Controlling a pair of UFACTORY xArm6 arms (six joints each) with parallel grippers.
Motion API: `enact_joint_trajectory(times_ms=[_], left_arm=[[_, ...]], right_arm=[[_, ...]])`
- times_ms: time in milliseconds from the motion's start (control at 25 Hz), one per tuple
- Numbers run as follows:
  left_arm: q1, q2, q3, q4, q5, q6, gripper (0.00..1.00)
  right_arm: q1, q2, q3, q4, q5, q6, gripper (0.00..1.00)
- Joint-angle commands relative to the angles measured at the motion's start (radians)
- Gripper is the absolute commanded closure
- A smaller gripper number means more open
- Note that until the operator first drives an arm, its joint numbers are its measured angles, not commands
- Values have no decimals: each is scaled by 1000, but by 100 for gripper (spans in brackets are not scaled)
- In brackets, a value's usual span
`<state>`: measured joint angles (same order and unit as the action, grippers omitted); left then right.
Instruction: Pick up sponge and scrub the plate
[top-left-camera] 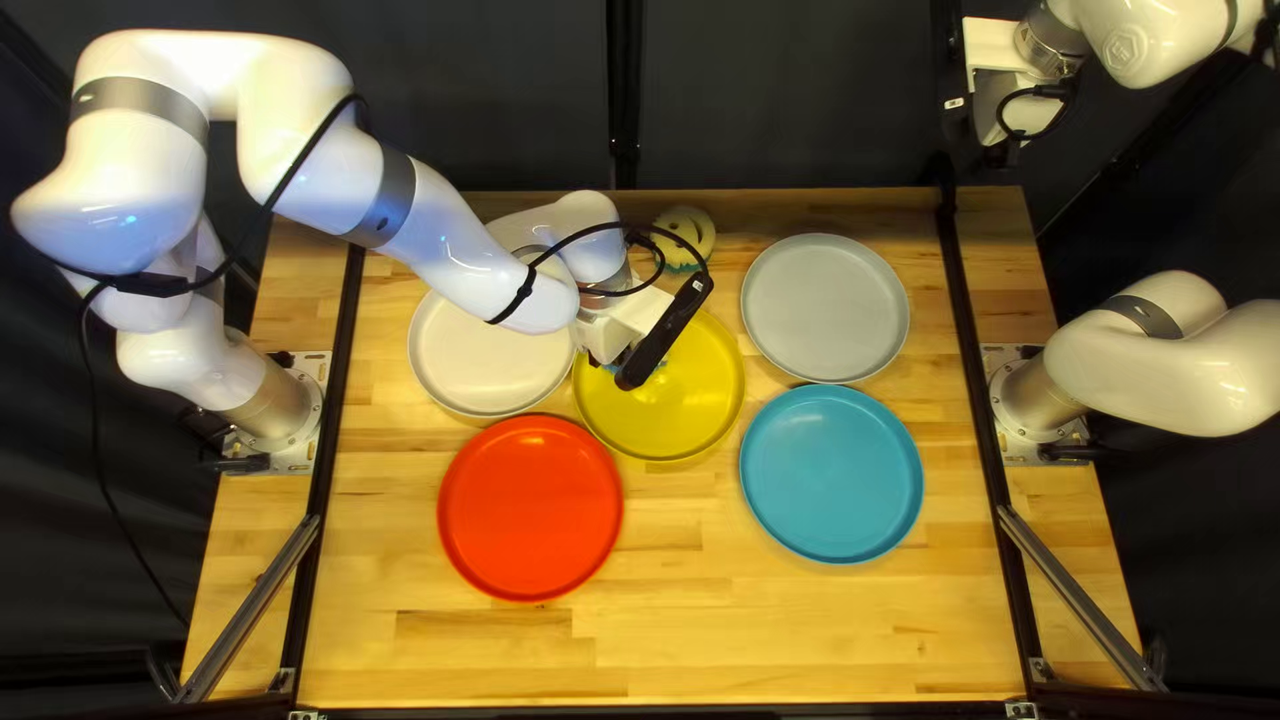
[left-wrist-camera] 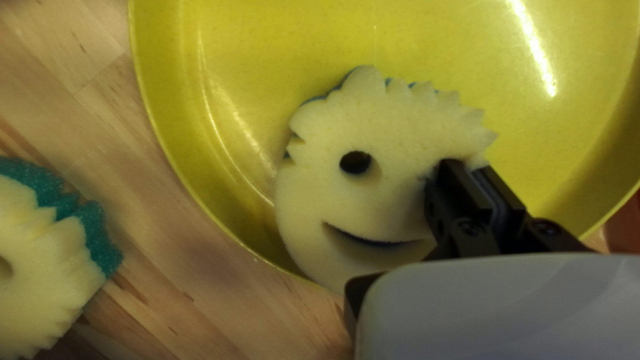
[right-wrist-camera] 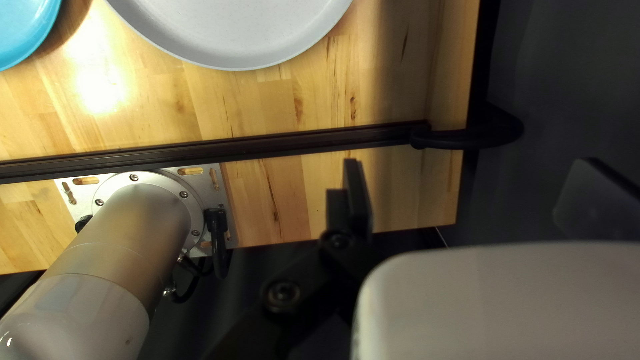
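My left gripper (top-left-camera: 646, 350) is over the yellow plate (top-left-camera: 700, 400) in the top left view, its fingertips hidden there. In the left wrist view a pale smiley sponge (left-wrist-camera: 393, 127) with a blue underside lies face up over the yellow plate (left-wrist-camera: 233, 73), overlapping its rim. The left gripper (left-wrist-camera: 475, 175) is shut on that sponge, pinching its edge beside the mouth, one finger in an eye hole. High beyond the table's far right corner is my right gripper (top-left-camera: 1003, 83). From its own wrist the right gripper (right-wrist-camera: 473, 193) stands open, nothing between its fingers.
A second smiley sponge (top-left-camera: 687, 236) lies on the table beyond the yellow plate. White (top-left-camera: 467, 360) and red (top-left-camera: 531, 507) plates flank it on the left, grey (top-left-camera: 826, 308) and blue (top-left-camera: 831, 474) plates on the right. Dark rails cross both table sides.
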<state>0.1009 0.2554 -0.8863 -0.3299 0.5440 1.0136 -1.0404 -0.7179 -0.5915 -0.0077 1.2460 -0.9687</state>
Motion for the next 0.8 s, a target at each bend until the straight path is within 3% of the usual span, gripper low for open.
enact_joint_trajectory(times_ms=[40, 200, 360, 800], left_arm=[[-63, -11, 6, 19, -16, -64, 100], [-141, -39, 19, 68, -31, -159, 100], [-155, -44, 34, 75, -45, -168, 100], [-34, -35, 45, 14, -21, -22, 100]], right_arm=[[0, 0, 0, 0, 0, 0, 0], [0, 0, 0, 0, 0, 0, 0], [0, 0, 0, 0, 0, 0, 0], [0, 0, 0, 0, 0, 0, 0]])
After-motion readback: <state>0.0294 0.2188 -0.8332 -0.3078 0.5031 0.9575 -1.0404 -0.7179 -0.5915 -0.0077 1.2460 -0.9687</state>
